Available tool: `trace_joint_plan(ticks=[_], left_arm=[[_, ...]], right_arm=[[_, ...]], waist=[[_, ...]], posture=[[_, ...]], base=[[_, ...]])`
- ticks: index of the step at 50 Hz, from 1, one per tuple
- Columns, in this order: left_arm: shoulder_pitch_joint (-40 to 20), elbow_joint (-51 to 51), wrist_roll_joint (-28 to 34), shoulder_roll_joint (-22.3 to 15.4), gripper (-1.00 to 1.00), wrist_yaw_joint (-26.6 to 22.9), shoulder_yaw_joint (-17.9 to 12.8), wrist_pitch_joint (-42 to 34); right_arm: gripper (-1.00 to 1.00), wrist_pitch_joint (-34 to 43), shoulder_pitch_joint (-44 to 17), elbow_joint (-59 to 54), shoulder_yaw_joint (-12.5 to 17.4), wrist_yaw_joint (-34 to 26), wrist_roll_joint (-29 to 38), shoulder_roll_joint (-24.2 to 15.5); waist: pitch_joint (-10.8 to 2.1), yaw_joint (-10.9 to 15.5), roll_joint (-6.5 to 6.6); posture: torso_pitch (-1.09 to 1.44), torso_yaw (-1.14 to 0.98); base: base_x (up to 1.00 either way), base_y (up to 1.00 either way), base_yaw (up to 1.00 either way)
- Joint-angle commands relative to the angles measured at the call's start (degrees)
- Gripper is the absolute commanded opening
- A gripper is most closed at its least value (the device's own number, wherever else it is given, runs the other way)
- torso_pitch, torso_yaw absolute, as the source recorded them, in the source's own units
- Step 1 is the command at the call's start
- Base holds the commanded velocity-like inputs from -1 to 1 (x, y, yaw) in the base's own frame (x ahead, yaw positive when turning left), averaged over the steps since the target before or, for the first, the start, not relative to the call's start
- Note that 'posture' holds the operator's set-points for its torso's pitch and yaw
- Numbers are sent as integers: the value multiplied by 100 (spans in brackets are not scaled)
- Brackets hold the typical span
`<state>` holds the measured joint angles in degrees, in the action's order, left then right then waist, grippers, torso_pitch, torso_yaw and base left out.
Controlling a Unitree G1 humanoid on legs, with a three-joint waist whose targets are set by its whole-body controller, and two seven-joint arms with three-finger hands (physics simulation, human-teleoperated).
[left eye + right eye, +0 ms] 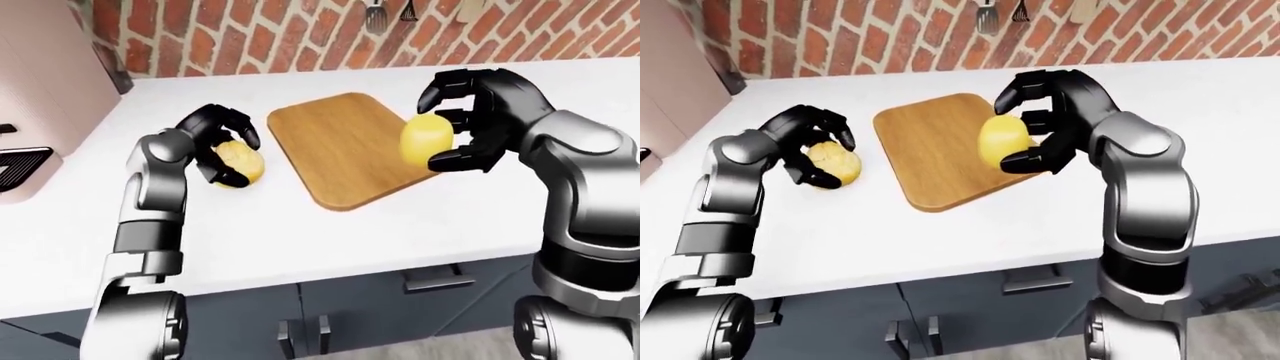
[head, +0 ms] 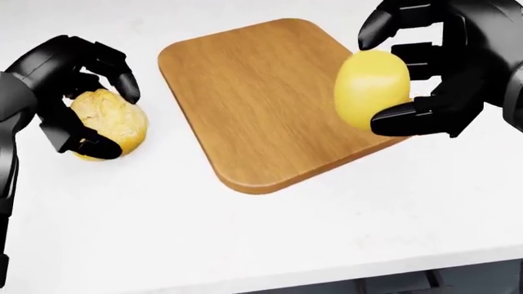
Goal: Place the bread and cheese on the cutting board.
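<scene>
In the head view a golden bread roll (image 2: 100, 115) lies on the white counter, left of the wooden cutting board (image 2: 253, 98). My left hand (image 2: 120, 120) is shut on the roll, fingers over its top and thumb under its near side. A smooth yellow cheese (image 2: 372, 89) hangs a little above the board's right edge. My right hand (image 2: 376, 78) is shut on the cheese, fingers on top and thumb below. The board carries nothing.
The white counter (image 2: 245, 233) ends at the bottom of the head view, over grey cabinet drawers (image 1: 430, 281). A brick wall with hanging utensils (image 1: 375, 15) runs along the top. A pinkish appliance (image 1: 40, 90) stands at the far left.
</scene>
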<state>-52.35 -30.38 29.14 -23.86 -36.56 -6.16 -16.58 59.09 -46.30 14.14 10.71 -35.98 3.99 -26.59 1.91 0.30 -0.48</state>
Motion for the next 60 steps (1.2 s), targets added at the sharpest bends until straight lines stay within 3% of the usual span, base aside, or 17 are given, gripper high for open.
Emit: trace_joint_plan(ticks=[1,5,11,17,22,25,27,29,36,49,51,60], left_arm=[[-355,469,-117,-82,-93,-122,-143,-189],[-558,947,-67,-144,-94,-391,-70,-616],[-1470,766,8,-224,-94,-645,15,-911],[-2380,435,160,-76,-94,-737,166,-1146],[-2544,393,306,234,-94,-645,303,-1175],[-2840,-293,372,501,-94,-257,415,-844],[-3133,-1127,346,724,-95,273,390,-525],[-3201,-1691,326,957,-94,749,438,-211],[-3631,-3297,269,1495,-94,1707,563,473],[-4380,-4089,390,1855,-95,2277,566,600],[-4334,-4140,473,1897,-95,2143,642,534],[-4108,-4189,642,1926,-95,2426,630,657]], right_arm=[[-92,-105,-306,125,110,67,-20,-116],[-93,-105,-574,-53,93,162,-70,-134],[-92,-73,-931,-270,42,231,-96,-206],[-93,-122,-1121,-534,36,275,-146,-248],[-94,-313,-1179,-856,-24,284,-97,-332],[-94,-200,-1361,-894,-1,272,-99,-365],[-94,-275,-1387,-980,36,301,-101,-368],[-94,-306,-1282,-950,79,288,-127,-396],[-95,-264,-928,-657,324,220,-310,-607],[-94,-261,-607,-467,559,289,-679,-828],[-94,-238,-593,-439,560,303,-730,-870],[-94,-261,-539,-444,525,371,-823,-943]], waist=[[-179,5,-3],[-138,-5,-12],[-96,11,-40],[-79,31,-64],[-58,30,-88],[-72,41,-110],[-76,49,-130],[-84,57,-152],[-130,69,-250],[-102,72,-334],[-96,71,-353],[-92,75,-366]], posture=[[0,0],[0,0],[0,0],[0,0],[0,0],[0,0],[0,0],[0,0],[0,0],[0,0],[0,0],[0,0]], base=[[0,0,0],[0,0,0],[0,0,0],[0,0,0],[0,0,0],[0,0,0],[0,0,0],[0,0,0],[0,0,0],[0,0,0],[0,0,0],[0,0,0]])
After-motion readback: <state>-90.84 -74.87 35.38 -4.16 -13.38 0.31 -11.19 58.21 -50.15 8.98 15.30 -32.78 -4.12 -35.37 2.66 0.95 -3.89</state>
